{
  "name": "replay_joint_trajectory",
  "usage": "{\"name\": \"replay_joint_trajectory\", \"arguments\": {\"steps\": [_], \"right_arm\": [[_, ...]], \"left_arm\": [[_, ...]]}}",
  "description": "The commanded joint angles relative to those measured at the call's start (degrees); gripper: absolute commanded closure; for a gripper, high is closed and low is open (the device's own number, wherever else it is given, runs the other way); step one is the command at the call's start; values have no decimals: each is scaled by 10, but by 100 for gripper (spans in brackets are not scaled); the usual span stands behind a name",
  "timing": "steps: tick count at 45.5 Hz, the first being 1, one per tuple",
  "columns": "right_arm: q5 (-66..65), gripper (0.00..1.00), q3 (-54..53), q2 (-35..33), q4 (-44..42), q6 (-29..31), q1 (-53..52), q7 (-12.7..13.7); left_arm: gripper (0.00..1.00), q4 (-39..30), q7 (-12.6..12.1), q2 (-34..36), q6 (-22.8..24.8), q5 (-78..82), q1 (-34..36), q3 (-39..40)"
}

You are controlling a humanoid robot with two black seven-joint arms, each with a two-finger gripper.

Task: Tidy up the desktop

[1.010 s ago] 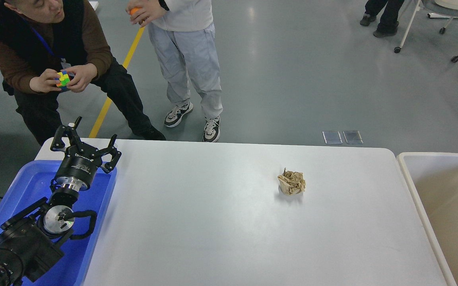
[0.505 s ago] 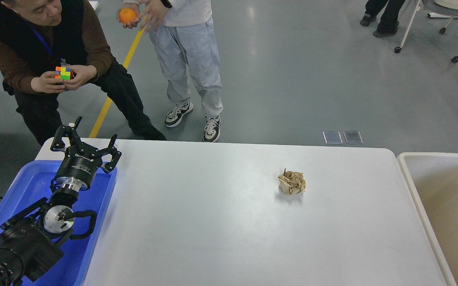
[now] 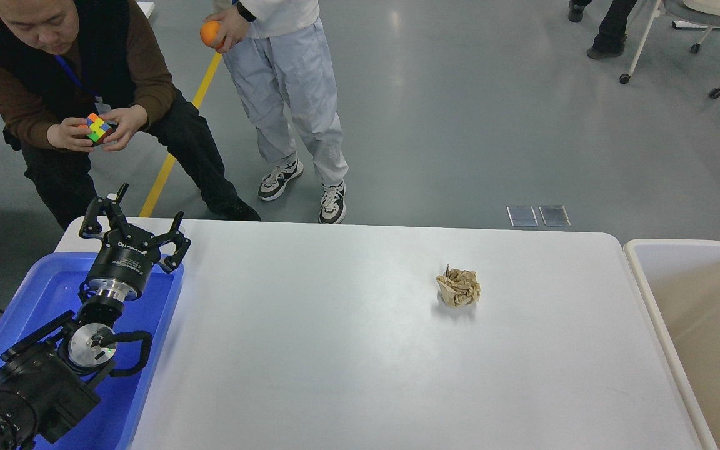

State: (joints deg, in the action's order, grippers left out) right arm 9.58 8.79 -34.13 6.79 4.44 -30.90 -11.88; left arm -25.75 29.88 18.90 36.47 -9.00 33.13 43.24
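Observation:
The white desktop point(image 3: 347, 350) fills the middle of the head view. A crumpled brown paper ball point(image 3: 459, 287) lies on it, right of centre. My left gripper point(image 3: 137, 226) is open and empty, raised above the far end of the blue tray point(image 3: 47, 290), far left of the paper ball. My right arm and gripper are out of view.
A beige-white bin point(image 3: 704, 325) stands against the desktop's right edge. A crouching man holding a puzzle cube point(image 3: 97, 127) is just beyond the far left corner. A standing person holds an orange point(image 3: 210, 33). Grey floor lies beyond the far edge.
A silver foil object at the right edge dropped down over the bin and is gone from view now. The people shifted the cube and the orange. My left arm has not moved.

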Motion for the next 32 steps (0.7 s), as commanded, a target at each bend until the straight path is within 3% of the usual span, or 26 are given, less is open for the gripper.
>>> {"name": "replay_joint_trajectory", "arguments": {"steps": [1,6,12,19,32], "right_arm": [[5,1,-160,-1,5,7,-39,0],[5,1,-292,-2,9,37,-64,3],[5,1,-418,2,12,124,-94,3],[6,0,-448,13,35,145,-126,0],[7,0,-468,25,159,192,-145,0]], "left_arm": [[0,0,0,0,0,0,0,0],[0,0,0,0,0,0,0,0],[0,0,0,0,0,0,0,0],[0,0,0,0,0,0,1,0],[0,0,0,0,0,0,1,0]]}}
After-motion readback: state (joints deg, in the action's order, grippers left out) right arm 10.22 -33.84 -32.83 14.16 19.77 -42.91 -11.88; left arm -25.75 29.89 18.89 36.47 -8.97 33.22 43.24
